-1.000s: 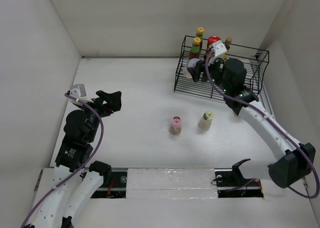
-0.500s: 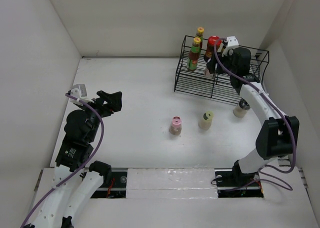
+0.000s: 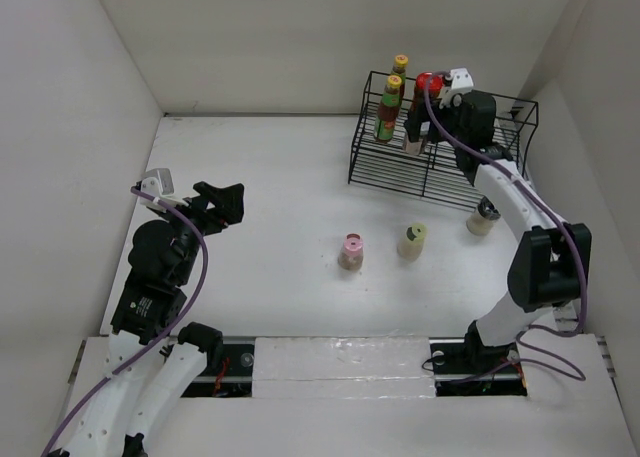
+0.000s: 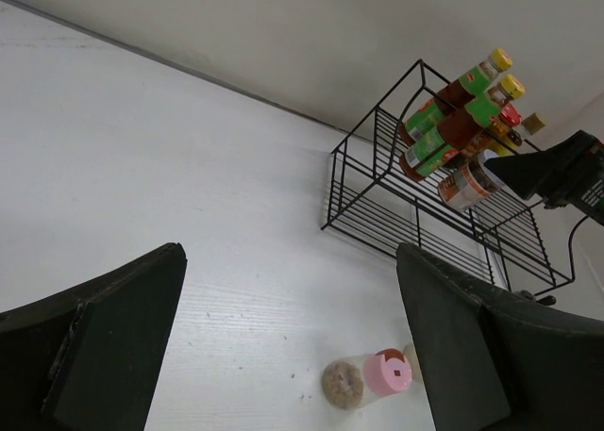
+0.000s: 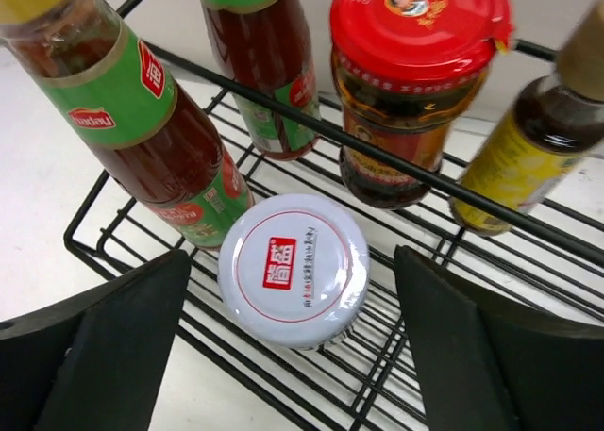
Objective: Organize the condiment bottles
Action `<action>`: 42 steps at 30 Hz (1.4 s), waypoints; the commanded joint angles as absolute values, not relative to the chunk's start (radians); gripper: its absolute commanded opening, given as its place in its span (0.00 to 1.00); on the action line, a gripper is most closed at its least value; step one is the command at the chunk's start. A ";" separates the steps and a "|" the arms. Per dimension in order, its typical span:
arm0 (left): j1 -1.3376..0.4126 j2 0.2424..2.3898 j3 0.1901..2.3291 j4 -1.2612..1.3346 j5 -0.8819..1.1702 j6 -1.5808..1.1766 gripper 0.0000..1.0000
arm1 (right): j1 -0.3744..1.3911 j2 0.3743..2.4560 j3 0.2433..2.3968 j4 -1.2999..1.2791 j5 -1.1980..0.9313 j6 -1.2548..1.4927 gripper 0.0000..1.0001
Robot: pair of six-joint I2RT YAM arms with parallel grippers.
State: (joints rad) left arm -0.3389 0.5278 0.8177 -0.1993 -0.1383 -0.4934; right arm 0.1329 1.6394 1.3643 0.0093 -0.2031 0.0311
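1. at the black wire rack (image 3: 380, 167): right gripper (image 5: 293, 294), released, fingers (image 5: 104, 346) spread wide to either side of the silver-lidded jar (image 5: 293, 261), with a gap on both sides.
2. silver-lidded jar upright on the rack's wires, red mark on its lid, just beside the nearer sauce bottle.
3. also in the rack: two yellow-capped sauce bottles (image 5: 156, 120), one behind the other, then the red-lidded jar (image 5: 415, 82) and a yellow-labelled bottle (image 5: 519, 157) next to it.
4. on the table (image 3: 270, 167), outside the rack: pink-capped bottle (image 3: 350, 250), cream-capped bottle (image 3: 411, 240) near it, a third beige bottle (image 3: 482, 218) close to the rack's front corner.
5. far left: left gripper (image 4: 291, 290), released and empty, well apart from every bottle.
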 commanded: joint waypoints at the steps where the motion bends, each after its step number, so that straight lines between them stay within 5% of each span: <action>1: -0.336 0.522 0.815 -0.161 -0.121 -0.477 0.89 | 0.147 1.528 1.343 0.089 -0.132 0.049 0.96; 5: -0.336 0.522 0.815 -0.152 -0.101 -0.477 0.94 | 0.158 1.270 1.145 0.089 0.069 0.101 0.94; 10: -0.336 0.522 0.815 -0.152 -0.092 -0.477 0.94 | 0.158 0.933 0.775 0.034 0.387 0.198 0.75; 15: -0.336 0.522 0.815 -0.143 -0.063 -0.477 0.94 | 0.039 0.758 0.629 -0.127 0.440 0.207 0.70; 28: -0.336 0.531 0.815 -0.143 -0.054 -0.486 0.94 | -0.176 1.086 0.702 0.025 0.147 0.215 0.70; 42: -0.336 0.551 0.815 -0.133 -0.035 -0.486 0.94 | -0.176 1.252 0.756 0.133 0.241 0.235 0.55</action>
